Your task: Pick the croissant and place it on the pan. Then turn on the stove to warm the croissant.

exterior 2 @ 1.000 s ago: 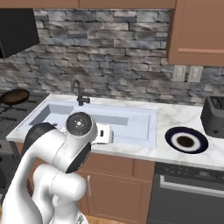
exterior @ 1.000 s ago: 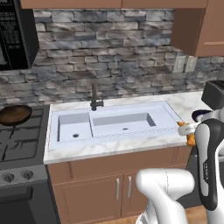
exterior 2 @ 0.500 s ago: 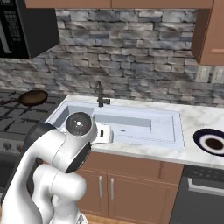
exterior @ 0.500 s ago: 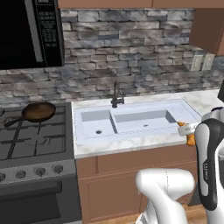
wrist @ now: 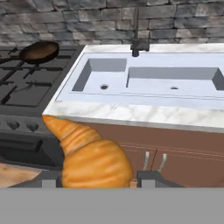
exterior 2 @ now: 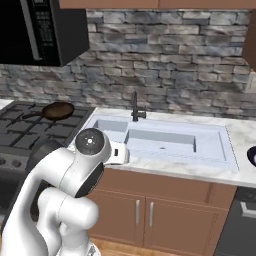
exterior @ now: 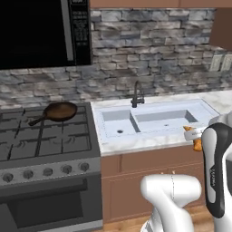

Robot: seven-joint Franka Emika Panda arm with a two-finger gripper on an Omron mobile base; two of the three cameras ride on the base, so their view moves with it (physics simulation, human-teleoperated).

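Note:
The golden-orange croissant [wrist: 89, 157] sits between my two dark fingertips [wrist: 151, 178] in the hand view, so my gripper [wrist: 98, 179] is shut on it. It hangs in front of the counter edge, out over the floor. In the left base view the gripper [exterior: 194, 136] and an orange bit of the croissant [exterior: 197, 145] peek out beside my forearm. The dark pan [exterior: 61, 110] [exterior 2: 57, 110] [wrist: 41, 51] rests on a back burner of the stove [exterior: 45, 140] [exterior 2: 20, 127], well to the left of the gripper. Round knobs [exterior: 47, 171] line the stove's front.
A white double sink [exterior: 149, 122] with a dark faucet [exterior: 136, 95] lies between gripper and stove. A black microwave [exterior: 36, 31] hangs above the stove. The rim of a dark-edged plate [exterior 2: 251, 156] shows at the far right of the counter.
Both base views have slid left along the counter: the stove and pan have come further into view and the plate has slipped to the right edge. The croissant stays gripped.

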